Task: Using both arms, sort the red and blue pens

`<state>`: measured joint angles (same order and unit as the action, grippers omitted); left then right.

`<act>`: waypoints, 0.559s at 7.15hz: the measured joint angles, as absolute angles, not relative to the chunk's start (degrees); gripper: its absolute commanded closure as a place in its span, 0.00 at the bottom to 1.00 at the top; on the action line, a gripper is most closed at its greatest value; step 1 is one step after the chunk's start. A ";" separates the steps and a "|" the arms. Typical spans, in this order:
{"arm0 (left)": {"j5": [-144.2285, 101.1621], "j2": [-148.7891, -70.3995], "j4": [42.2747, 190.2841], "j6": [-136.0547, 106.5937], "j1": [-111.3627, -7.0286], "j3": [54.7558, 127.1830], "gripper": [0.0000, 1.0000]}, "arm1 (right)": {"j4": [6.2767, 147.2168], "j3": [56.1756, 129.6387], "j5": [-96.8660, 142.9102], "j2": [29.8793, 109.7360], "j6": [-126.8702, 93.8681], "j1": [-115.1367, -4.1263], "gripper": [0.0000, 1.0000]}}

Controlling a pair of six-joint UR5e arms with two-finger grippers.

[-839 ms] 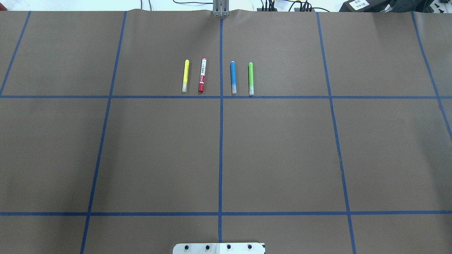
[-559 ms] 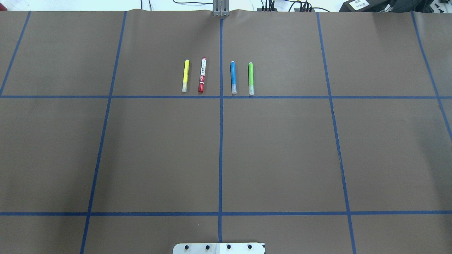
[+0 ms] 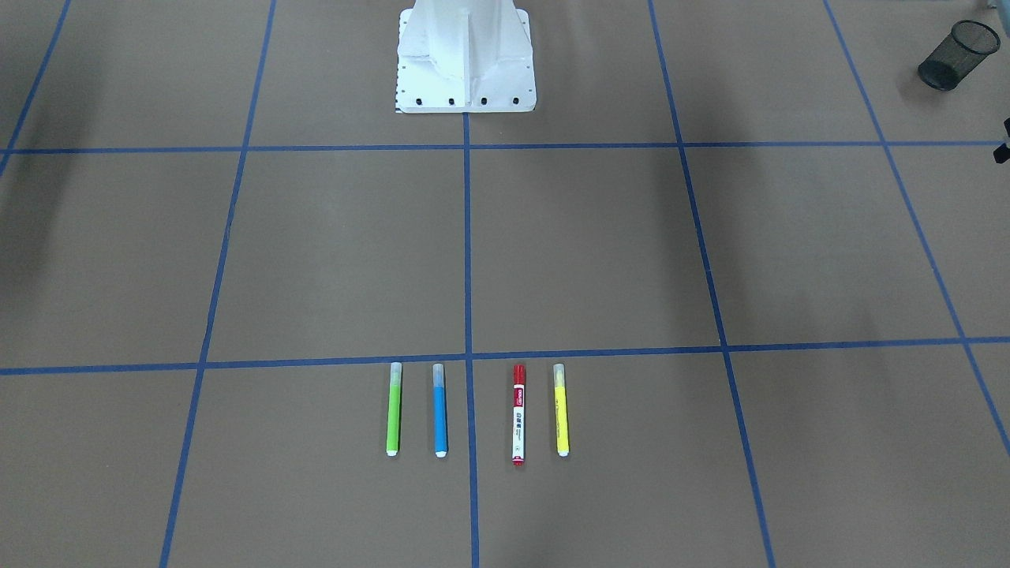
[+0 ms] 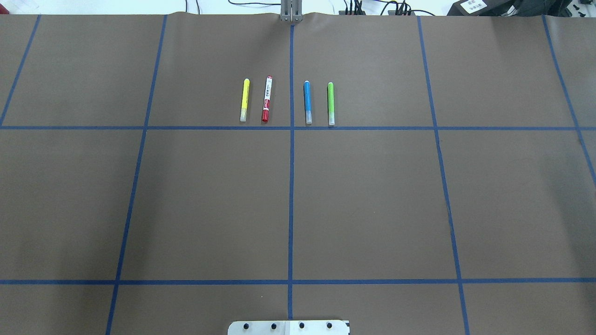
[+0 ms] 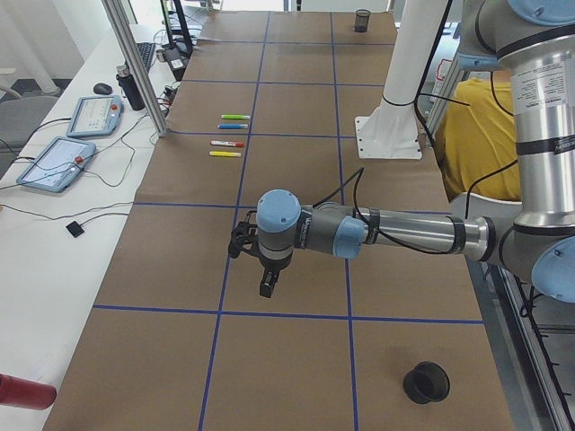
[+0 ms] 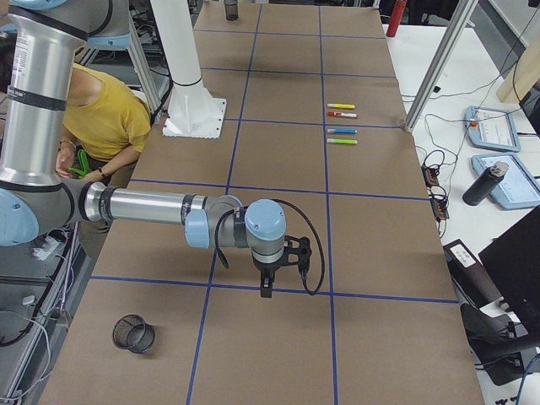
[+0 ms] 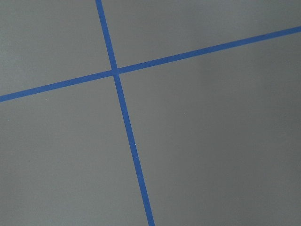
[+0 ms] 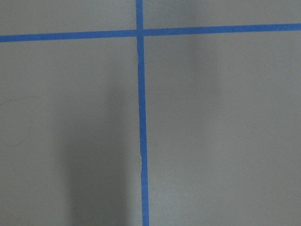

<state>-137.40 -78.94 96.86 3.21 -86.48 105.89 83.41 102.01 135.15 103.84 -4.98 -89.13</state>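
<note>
The red pen point(image 4: 266, 99), a white-barrelled marker with a red cap, lies on the brown table just left of the centre tape line. The slim blue pen point(image 4: 307, 102) lies just right of that line. Both also show in the front-facing view, red pen point(image 3: 518, 424) and blue pen point(image 3: 440, 410). Neither gripper appears in the overhead or wrist views. My left gripper point(image 5: 268, 278) hangs over the table far from the pens, seen from the left side and just barely at the right edge of the front-facing view. My right gripper point(image 6: 267, 283) hangs likewise, seen only from the right side. Whether either is open or shut I cannot tell.
A yellow pen point(image 4: 244, 100) lies left of the red one and a green pen point(image 4: 331, 103) right of the blue one. Black mesh cups point(image 5: 426, 382) point(image 6: 133, 333) stand near the table ends. The white pedestal point(image 3: 465, 55) stands mid-table. A person in yellow point(image 6: 101, 118) sits behind it.
</note>
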 measured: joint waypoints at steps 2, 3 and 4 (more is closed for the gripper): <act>-137.45 -82.54 96.99 3.01 -86.48 105.55 0.00 | 78.69 102.02 136.70 101.63 -5.52 -89.06 0.00; -137.55 -85.58 97.09 2.95 -86.48 105.25 0.00 | 74.99 101.65 137.11 101.05 -5.57 -89.01 0.00; -137.79 -88.23 97.11 2.91 -86.48 104.75 0.00 | 72.77 101.52 137.24 100.62 -5.17 -88.98 0.00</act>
<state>-137.79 -88.23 97.11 2.91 -86.48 104.75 72.77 101.52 137.24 100.62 -5.17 -88.98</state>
